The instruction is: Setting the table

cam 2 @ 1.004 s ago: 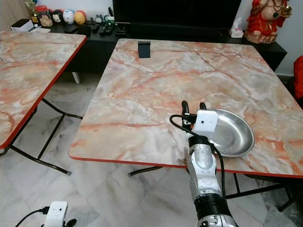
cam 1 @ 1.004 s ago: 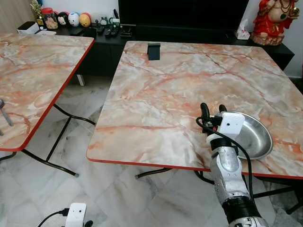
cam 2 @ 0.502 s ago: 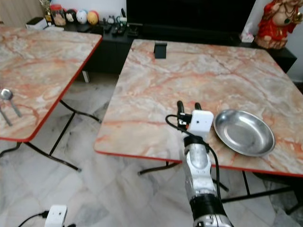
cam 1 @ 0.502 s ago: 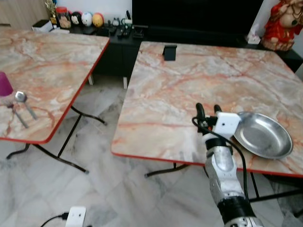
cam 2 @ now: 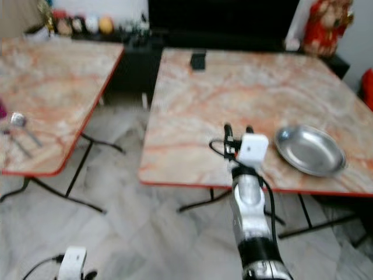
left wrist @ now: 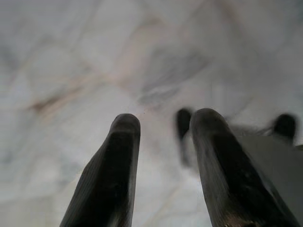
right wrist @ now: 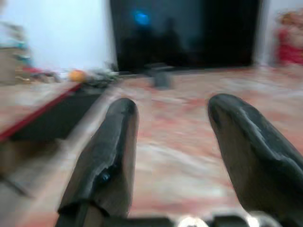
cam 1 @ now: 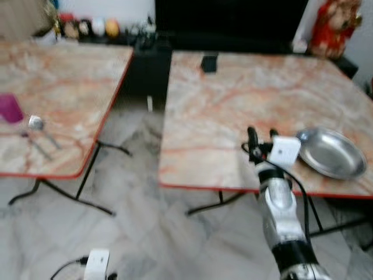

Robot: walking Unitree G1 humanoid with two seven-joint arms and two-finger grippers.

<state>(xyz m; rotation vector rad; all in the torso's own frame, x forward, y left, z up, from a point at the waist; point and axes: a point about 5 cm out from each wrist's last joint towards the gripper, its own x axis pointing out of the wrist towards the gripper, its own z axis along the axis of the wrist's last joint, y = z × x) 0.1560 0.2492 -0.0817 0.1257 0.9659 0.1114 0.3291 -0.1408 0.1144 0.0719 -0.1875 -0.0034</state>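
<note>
A silver metal plate [cam 1: 331, 153] lies near the front right edge of the right marble table [cam 1: 233, 93]. My right gripper [cam 1: 263, 136] is raised over that table's front edge, just left of the plate, open and holding nothing. On the left marble table [cam 1: 58, 87] stand a purple cup [cam 1: 10, 108] and a metal spoon [cam 1: 38, 126] beside another utensil. My left gripper [left wrist: 163, 127] hangs low over the pale floor, open and empty. The views are blurred.
A floor gap [cam 1: 137, 175] separates the two tables, with black folding legs [cam 1: 76, 186] under them. A small black object [cam 1: 208, 63] stands at the right table's far edge. A dark TV cabinet [cam 1: 233, 23], toys [cam 1: 96, 27] and a red statue [cam 1: 326, 29] line the back.
The camera has pulled back and swung left, so the left table with its cup and spoon shows more fully. My right gripper stays open beside the plate.
</note>
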